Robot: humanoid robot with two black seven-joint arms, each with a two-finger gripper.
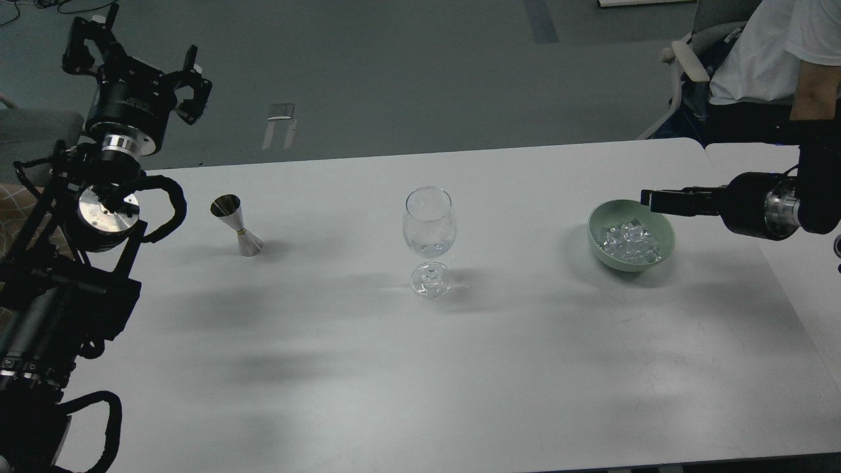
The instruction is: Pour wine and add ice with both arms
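A clear wine glass [428, 226] stands upright mid-table, with a little clear liquid low in its bowl. A steel jigger [237, 226] stands to its left. A pale green bowl [596, 244] to the right holds several clear ice cubes [629, 239]. My left gripper [135, 58] is raised beyond the table's far left edge, above and behind the jigger, open and empty. My right gripper [647, 198] comes in from the right, slanting down and pointing left, its tip over the bowl's far right rim. It is seen edge-on, so its fingers cannot be told apart.
The white table [420, 368] carries only these three things. A second table [775, 263] joins it on the right. A seated person [769, 52] in a chair is beyond the far right corner. A small metal piece [281, 113] lies on the floor.
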